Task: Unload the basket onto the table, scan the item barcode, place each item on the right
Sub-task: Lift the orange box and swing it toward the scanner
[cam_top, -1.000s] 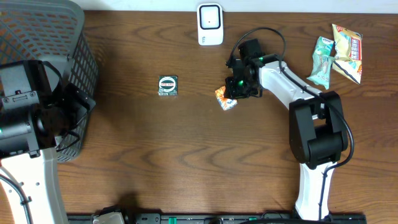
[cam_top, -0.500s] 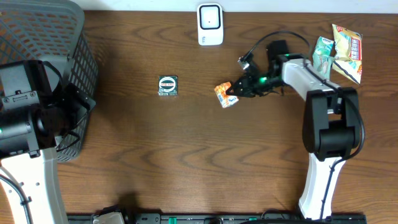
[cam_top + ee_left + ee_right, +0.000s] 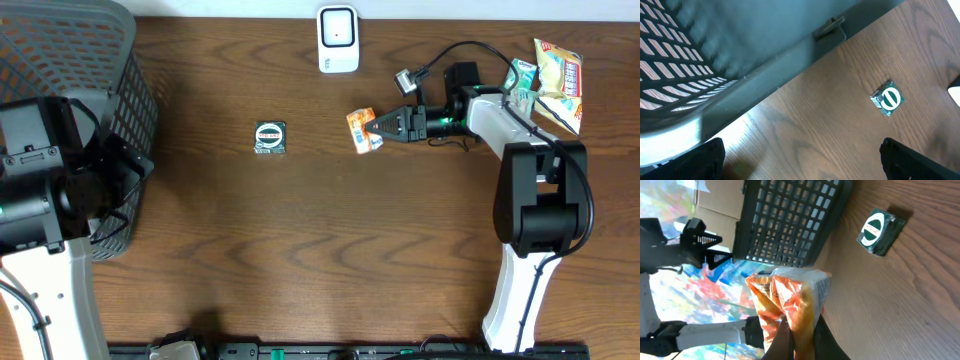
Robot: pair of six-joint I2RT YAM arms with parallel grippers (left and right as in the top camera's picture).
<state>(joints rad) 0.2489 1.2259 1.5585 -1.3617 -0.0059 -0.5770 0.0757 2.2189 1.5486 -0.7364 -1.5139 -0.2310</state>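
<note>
I see a dark brown wooden table (image 3: 300,250). On its left end stands a grey mesh basket (image 3: 60,60). A white scanner (image 3: 338,40) sits at the far edge near the middle. A small green packet (image 3: 270,137) lies alone left of centre, and two snack bags (image 3: 556,70) lie together in the far right corner.
</note>
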